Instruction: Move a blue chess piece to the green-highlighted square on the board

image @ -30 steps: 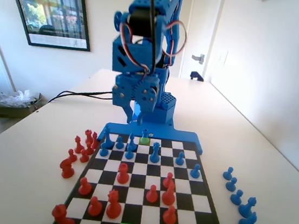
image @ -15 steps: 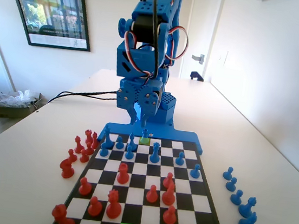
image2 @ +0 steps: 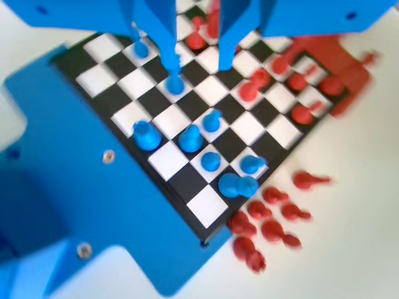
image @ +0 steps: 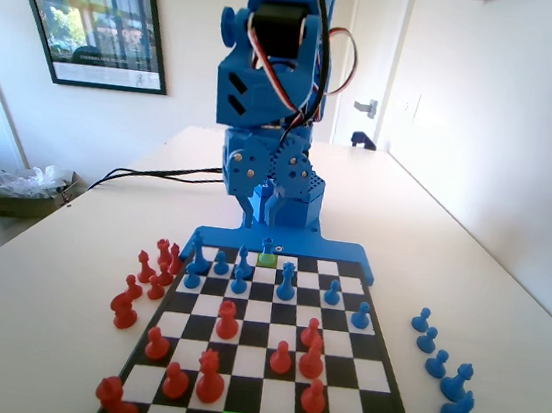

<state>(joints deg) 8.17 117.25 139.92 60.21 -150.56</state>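
Blue gripper (image: 264, 203), jaws spread and empty, is rising and retreating; pawn (image: 268, 247) standing below on green square (image: 267, 259), at board's (image: 368, 276) far edge.

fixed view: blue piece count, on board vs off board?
On the board: 9 blue pieces
On the table, right of the board: 7 loose blue pieces, counting one cut off by the picture's bottom edge
Total: 16
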